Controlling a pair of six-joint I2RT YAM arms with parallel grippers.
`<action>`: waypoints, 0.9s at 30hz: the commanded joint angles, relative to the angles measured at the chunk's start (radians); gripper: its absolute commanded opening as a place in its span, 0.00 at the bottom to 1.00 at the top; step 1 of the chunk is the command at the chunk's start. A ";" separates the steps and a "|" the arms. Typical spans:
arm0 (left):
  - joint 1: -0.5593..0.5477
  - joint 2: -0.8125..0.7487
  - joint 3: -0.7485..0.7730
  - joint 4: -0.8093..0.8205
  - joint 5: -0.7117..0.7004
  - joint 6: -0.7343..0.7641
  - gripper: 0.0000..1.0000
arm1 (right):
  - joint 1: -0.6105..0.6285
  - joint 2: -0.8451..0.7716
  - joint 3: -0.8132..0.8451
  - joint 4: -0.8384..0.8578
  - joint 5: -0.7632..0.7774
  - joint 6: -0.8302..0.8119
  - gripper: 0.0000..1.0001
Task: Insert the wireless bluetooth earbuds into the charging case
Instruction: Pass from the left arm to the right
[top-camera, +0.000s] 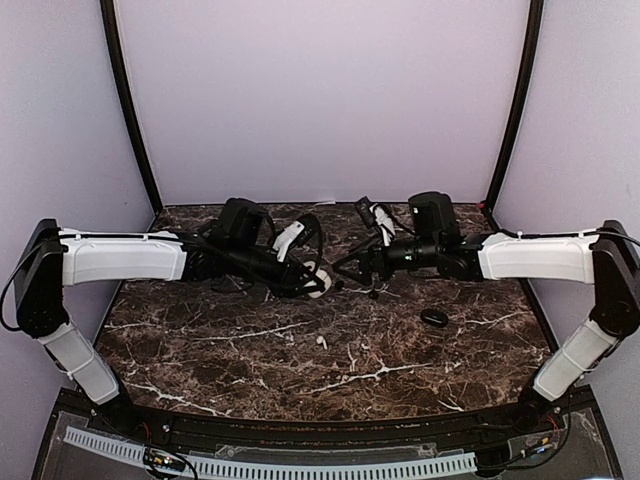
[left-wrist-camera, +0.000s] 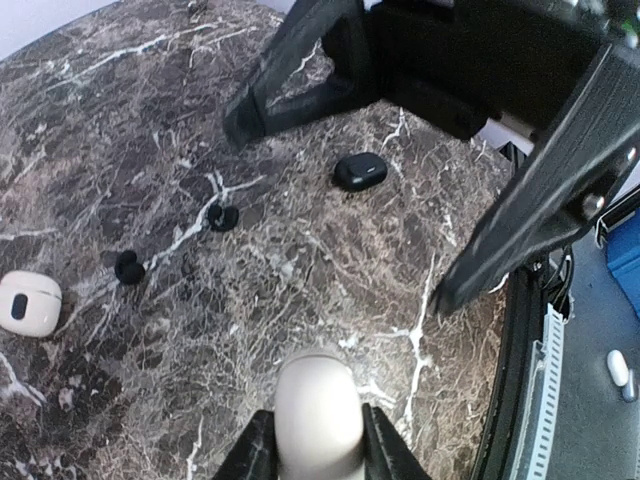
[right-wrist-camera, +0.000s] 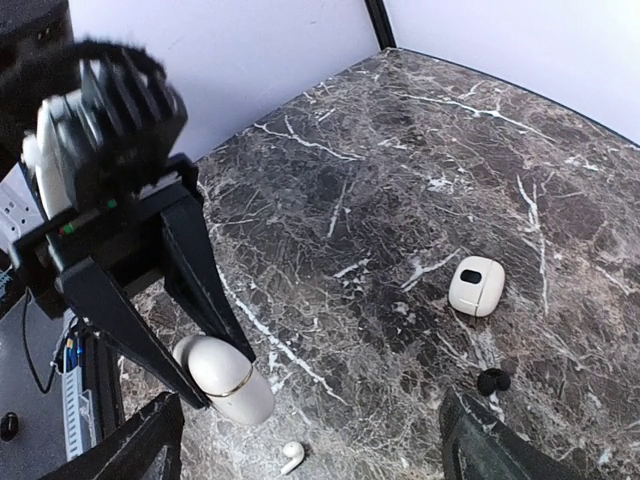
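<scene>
I have the left fingers (left-wrist-camera: 258, 452) closed narrowly on the charging case (left-wrist-camera: 318, 410), a pale, pebble-shaped shell with a thin gold band round its middle. It is pinched on both sides near the centre of the worktop (top-camera: 250, 360). From these views I cannot tell whether its lid is open, but it hangs well above the marble. The right fingers (right-wrist-camera: 480, 450) stand spread wide with nothing between them. They point toward the left arm's load, close to it but apart from it. None of the wireless bluetooth earbuds sit in the held shell; all that I can see lie loose on the worktop. A white bud with a short stem (right-wrist-camera: 292, 457) lies just beside the held case, on the side nearer the arm bases. Two black roundish buds (left-wrist-camera: 222, 216) (left-wrist-camera: 128, 267) lie farther off, near each other but not touching. One of them is close to a second white case (right-wrist-camera: 476, 285), which lies flat with a dark oval mark on its upper face. A black case (left-wrist-camera: 359, 171), closed and glossy, rests on the right half of the worktop, under the line of the right forearm and well apart from everything else. In the overhead view both arms reach inward from their sides and their wrists nearly meet over the middle of the dark veined marble.
</scene>
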 joint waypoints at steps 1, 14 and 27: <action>0.001 -0.037 -0.054 -0.041 0.033 -0.004 0.29 | 0.004 -0.011 -0.092 0.043 -0.083 -0.021 0.85; -0.018 -0.235 -0.259 0.089 0.201 -0.062 0.26 | 0.076 -0.040 -0.248 0.297 -0.311 -0.036 0.55; -0.063 -0.299 -0.300 0.078 0.275 0.020 0.26 | 0.222 0.028 -0.179 0.288 -0.356 -0.152 0.48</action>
